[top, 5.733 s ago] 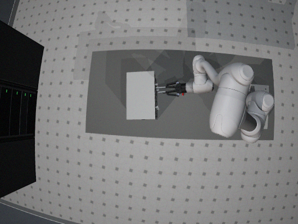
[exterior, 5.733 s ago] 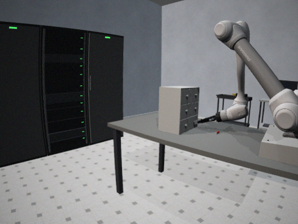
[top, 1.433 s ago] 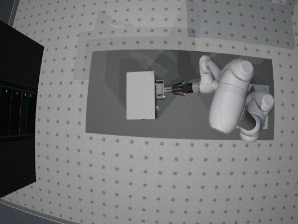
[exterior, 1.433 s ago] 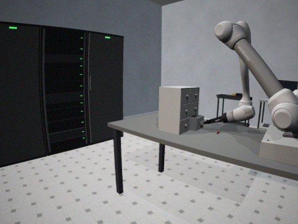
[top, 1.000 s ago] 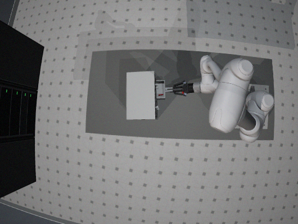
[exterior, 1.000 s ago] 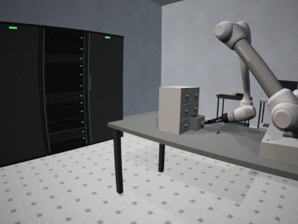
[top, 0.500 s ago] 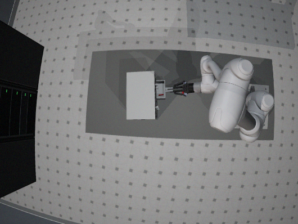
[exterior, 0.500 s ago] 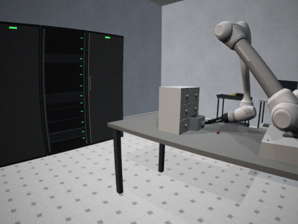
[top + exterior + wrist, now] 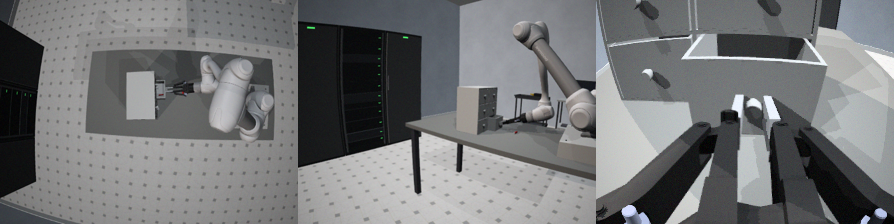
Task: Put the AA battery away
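Note:
The small grey chest (image 9: pixel 477 109) stands on the table with three rows of two drawers. One bottom drawer (image 9: pixel 495 122) is pulled out a little; it also shows in the overhead view (image 9: pixel 161 90) and in the wrist view (image 9: pixel 756 63). A red thing (image 9: pixel 161 95) lies inside it. My gripper (image 9: pixel 752 107) is level with this drawer's front, its fingertips on either side of the drawer's knob (image 9: pixel 753 104) with small gaps, slightly open. A small red thing, which looks like the AA battery (image 9: pixel 515 131), lies on the table below my wrist.
The other bottom drawer stands slightly out; the rest look pushed in, their knobs (image 9: pixel 648 8) sticking out of the front. The arm's base (image 9: pixel 576 146) stands at the table's right end. Black server cabinets (image 9: pixel 357 87) stand along the far wall.

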Controlling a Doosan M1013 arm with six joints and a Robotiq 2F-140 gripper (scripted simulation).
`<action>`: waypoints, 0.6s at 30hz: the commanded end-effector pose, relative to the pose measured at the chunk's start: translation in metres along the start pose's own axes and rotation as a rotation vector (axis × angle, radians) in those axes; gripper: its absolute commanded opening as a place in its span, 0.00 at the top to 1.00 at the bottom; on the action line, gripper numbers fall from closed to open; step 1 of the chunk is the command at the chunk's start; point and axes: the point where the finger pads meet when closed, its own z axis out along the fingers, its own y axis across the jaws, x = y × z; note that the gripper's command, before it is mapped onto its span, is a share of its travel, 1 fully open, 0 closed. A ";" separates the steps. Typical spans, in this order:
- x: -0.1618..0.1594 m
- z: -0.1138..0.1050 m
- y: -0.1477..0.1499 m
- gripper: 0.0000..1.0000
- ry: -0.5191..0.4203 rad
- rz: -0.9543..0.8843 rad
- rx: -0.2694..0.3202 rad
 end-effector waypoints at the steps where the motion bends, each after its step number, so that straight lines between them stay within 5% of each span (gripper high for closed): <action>1: 0.000 0.000 0.000 0.85 0.000 0.000 0.000; 18: -0.005 -0.014 0.000 0.80 0.000 0.000 0.000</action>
